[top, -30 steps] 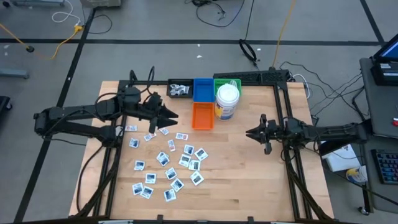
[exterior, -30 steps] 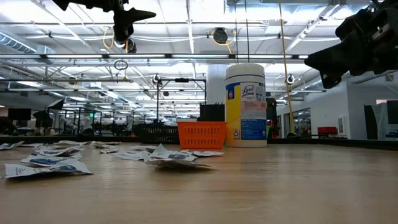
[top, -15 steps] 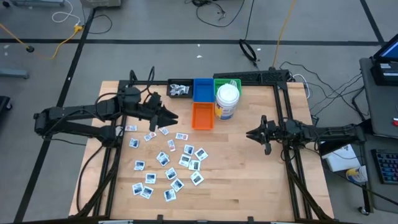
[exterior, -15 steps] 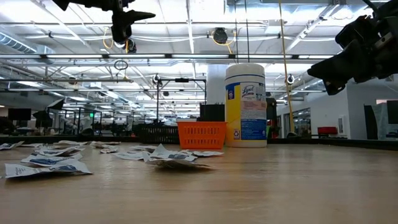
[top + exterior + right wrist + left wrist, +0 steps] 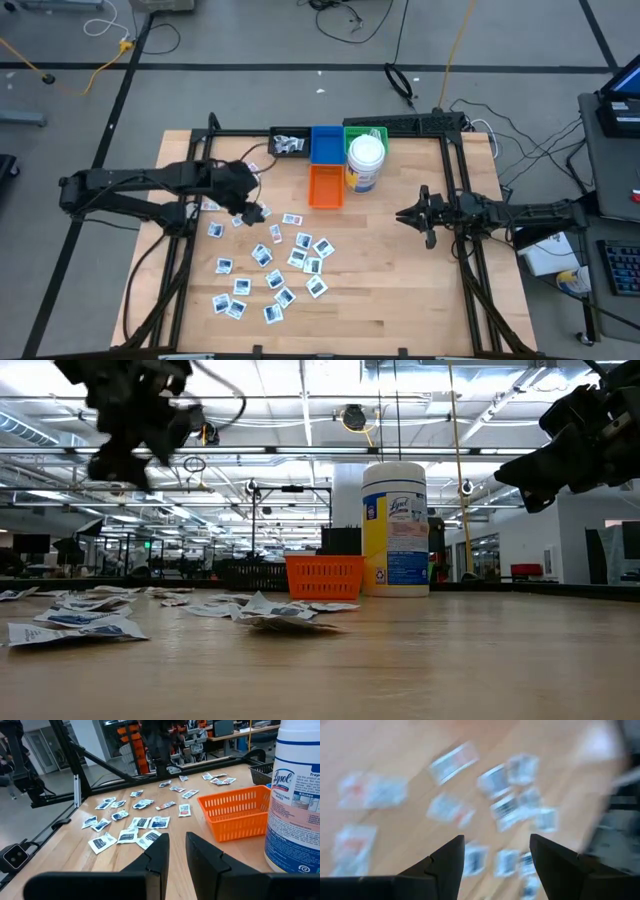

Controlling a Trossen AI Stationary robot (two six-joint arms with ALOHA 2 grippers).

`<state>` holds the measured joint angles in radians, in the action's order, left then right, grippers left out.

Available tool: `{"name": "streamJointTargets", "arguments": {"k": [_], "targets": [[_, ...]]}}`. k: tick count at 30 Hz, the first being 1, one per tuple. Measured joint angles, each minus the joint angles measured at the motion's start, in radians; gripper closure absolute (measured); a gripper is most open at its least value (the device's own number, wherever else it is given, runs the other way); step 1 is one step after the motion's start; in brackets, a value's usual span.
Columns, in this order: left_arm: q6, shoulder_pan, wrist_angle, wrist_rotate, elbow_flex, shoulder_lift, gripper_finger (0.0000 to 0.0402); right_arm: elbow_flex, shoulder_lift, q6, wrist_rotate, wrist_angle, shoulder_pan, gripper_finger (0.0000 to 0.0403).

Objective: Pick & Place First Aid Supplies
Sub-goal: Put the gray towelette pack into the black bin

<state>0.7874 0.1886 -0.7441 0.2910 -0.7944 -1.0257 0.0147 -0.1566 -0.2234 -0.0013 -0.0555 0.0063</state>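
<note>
Nearest the bench's front edge, the first aid supplies point(image 5: 268, 268) lie scattered flat on the wooden bench point(image 5: 400, 290), a loose spread of small white packets running from the front-left area up toward the middle. From the low view the same packets point(image 5: 85, 622) sit flat on the wood, a few with corners curled up.

Over the far end of that spread, the left tool point(image 5: 252, 211) points down at the bench, right above the top few packets and just beside the one with red print. Its fingers point(image 5: 445, 865) stand apart, released, nothing between them, and the packets point(image 5: 507, 795) show blurred below the gap, clear of the fingertips. In the low view it hangs high above the bench point(image 5: 125, 455).

Over on the right side, the right tool point(image 5: 405, 214) hangs above bare wood, well apart from the packets. Its fingers point(image 5: 155, 855) are nearly together with a narrow gap and hold nothing; the packets point(image 5: 130, 827) lie well ahead of it.

Farther back, an orange bin point(image 5: 325, 186) sits just beyond the spread, touching or nearly touching a white wipes canister point(image 5: 365, 163). Behind those, along the far edge, a blue bin point(image 5: 324, 144), a green bin point(image 5: 364, 132) and a dark bin point(image 5: 289, 143) holding a few pale items line up side by side.
</note>
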Motion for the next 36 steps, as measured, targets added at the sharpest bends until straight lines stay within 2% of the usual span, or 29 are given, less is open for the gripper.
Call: {"name": "streamJointTargets", "arguments": {"k": [6,12,17,21,28,32,36], "targets": [[0.065,0.0,-0.189,-0.035,0.0,-0.073,0.0174,0.0,-0.001,0.0,0.0,0.0,0.0,0.0344],[0.058,-0.06,-0.171,-0.027,-0.019,-0.164,0.0174,0.0,-0.001,0.0,0.0,0.0,0.0,0.0344],[0.062,-0.127,-0.152,-0.044,-0.107,-0.306,0.0174,0.0,-0.001,0.0,0.0,0.0,0.0,0.0344],[0.063,-0.175,-0.129,-0.058,-0.208,-0.437,0.0174,0.0,-0.001,0.0,0.0,0.0,0.0,0.0344],[0.004,-0.25,-0.165,-0.117,-0.481,-0.662,0.0174,0.0,-0.001,0.0,0.0,0.001,0.0,0.0344],[-0.083,-0.272,-0.186,-0.122,-0.63,-0.759,0.0174,0.0,-0.001,0.0,0.0,0.0,0.0,0.0344],[-0.084,-0.288,-0.196,-0.136,-0.743,-0.827,0.0174,0.0,-0.002,0.0,0.0,0.0,0.0,0.0344]]}}
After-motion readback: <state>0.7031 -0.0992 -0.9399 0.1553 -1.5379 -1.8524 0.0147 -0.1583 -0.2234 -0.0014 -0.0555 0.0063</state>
